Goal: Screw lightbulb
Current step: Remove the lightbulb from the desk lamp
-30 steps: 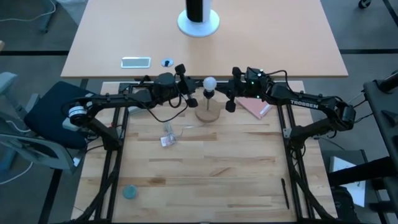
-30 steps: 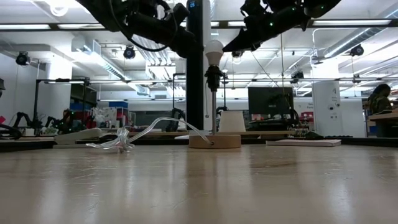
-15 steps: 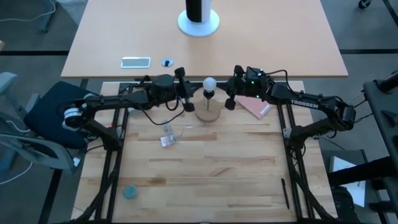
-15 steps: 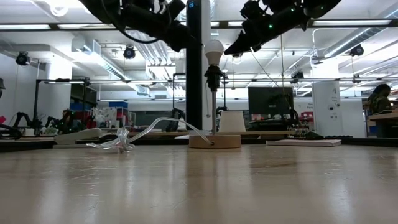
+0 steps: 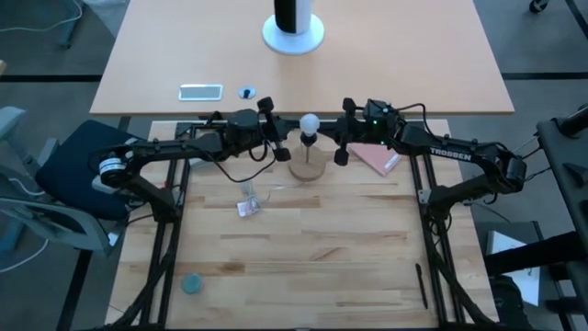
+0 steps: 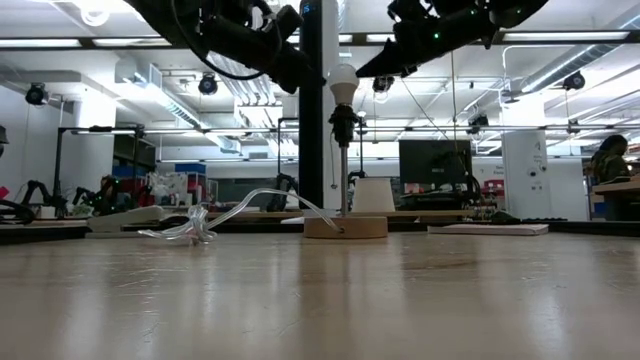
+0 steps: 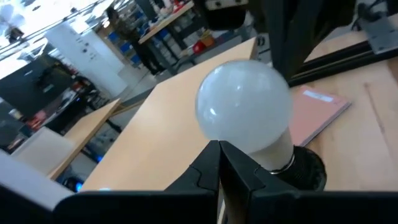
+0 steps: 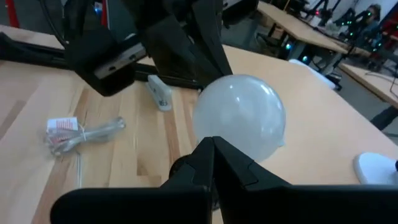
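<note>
Sitting in its black socket [image 5: 309, 139] near the frame's upper centre, the lightbulb [image 5: 310, 122] has not moved. Both end effectors flank it with fingers pressed together, empty: left end effector [image 5: 281, 147] and right end effector [image 5: 340, 147] have each crept slightly closer again.

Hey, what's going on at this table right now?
A two-armed robot is working on a lightbulb that sits in the black socket atop a wooden stand at the table's far edge. The left tool and right tool flank the bulb, one on each side, both shut and holding nothing. Neither visibly touches the bulb. A bundled clear power cord lies on the table nearby.
</note>
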You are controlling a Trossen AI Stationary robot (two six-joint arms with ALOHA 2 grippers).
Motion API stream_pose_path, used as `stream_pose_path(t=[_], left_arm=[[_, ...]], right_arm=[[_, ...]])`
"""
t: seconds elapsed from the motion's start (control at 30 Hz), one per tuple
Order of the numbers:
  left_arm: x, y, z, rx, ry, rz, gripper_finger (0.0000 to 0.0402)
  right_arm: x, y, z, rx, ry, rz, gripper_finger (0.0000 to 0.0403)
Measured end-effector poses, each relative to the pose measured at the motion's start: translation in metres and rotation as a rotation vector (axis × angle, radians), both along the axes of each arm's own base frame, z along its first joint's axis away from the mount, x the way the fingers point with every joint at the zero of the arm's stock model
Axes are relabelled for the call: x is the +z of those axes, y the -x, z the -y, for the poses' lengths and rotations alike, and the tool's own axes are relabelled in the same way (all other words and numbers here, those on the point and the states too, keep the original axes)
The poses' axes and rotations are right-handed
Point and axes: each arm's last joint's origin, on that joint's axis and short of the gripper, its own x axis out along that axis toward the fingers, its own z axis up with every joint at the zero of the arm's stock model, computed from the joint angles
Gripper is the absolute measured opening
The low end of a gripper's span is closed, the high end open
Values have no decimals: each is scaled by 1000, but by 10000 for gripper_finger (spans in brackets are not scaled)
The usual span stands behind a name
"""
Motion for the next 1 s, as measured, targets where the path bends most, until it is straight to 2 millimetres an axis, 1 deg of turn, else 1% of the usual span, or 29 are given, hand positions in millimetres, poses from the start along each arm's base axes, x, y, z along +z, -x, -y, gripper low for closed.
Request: stream_pose_path(t=[0.17,0.3,0.4,0.5,0.63,0.77,1.0], left_arm=[[2,0,4,-88,10,3,0],[1,2,7,-142,33,-26,0],[8,7,8,-139,27,-11,0],[12,9,6,-90,10,11,0],[11,8,0,43,-18,26,0],[3,4,-5,57,-13,6,0],[-4,-2,-8,43,-11,6,0]], right_arm=[[0,1,3,-97,24,-13,0],[-2,2,3,-115,28,-34,0],[-4,4,2,-110,23,-63,0],[-1,5,1,-101,25,-54,0],[-1,3,-2,-4,2,-36,0],[2,2,-3,17,13,-5,0],[4,2,-3,9,9,12,0]])
